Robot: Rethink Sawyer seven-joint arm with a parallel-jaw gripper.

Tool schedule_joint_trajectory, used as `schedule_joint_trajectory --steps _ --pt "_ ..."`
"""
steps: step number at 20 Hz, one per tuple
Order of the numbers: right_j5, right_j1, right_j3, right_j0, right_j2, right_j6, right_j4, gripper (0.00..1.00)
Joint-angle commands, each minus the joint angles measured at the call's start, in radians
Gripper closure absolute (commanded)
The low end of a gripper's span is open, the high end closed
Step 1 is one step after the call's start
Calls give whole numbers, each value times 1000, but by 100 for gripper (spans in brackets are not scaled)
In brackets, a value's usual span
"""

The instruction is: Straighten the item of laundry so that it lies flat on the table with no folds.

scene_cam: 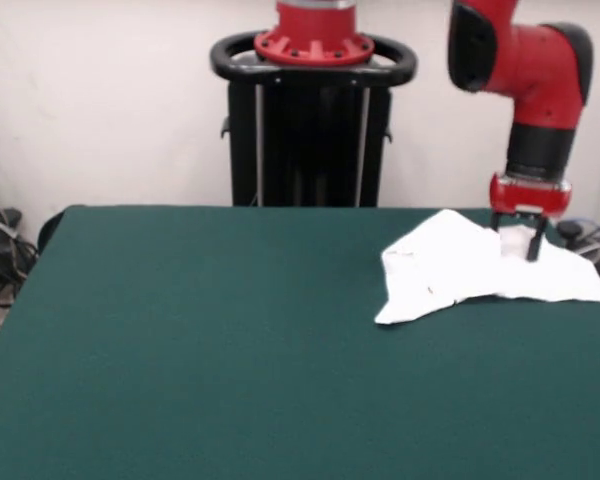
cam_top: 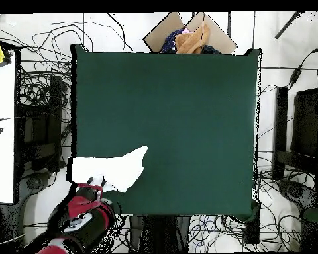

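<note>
- Small white cloth garment (scene_cam: 480,265), crumpled, lying near the far right corner of the large dark green felt-topped table (scene_cam: 230,350) in the front view, toward two o'clock from the table's middle.
- Same garment (cam_top: 115,170) in the overhead view at about eight o'clock from the table's (cam_top: 188,106) centre, reaching to the left edge and close to the bottom edge.
- Not flat: raised ridge near the middle, a fold on the left side, one pointed corner stretching toward the table's interior, another lobe spreading right toward the table's edge in the front view.
- Only plain white cloth visible; no print to be made out in either view.
- Red and black arm coming down from the upper right in the front view, ending in a dark two-fingered gripper (scene_cam: 518,243) right over the garment's upper right part.
- Fingers pointing down, fully open, tips at the cloth with white fabric showing between; not closed on it.
- Gripper (cam_top: 95,180) in the overhead view at the garment's lower left portion, arm trailing off toward seven o'clock.
- Black pedestal with a red ring on top (scene_cam: 313,110) standing behind the far edge of the table, at twelve o'clock.
- Tangled cables (cam_top: 36,86) on the floor around the table in the overhead view.
</note>
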Motion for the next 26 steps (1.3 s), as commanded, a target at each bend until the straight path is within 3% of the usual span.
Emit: schedule_joint_trajectory --steps 1,7,10,11,16,23,26 --pt "0 229 -160 96 -147 126 257 0" --pt "85 126 -109 44 -120 100 200 0" --pt "128 116 -117 45 -128 84 204 0" --pt "144 111 -119 42 -128 80 201 100" --pt "269 75 -112 76 -194 61 210 100" --pt "320 -158 -26 -119 -119 17 8 100" --pt "427 -287 -7 -185 -121 -23 -63 100"
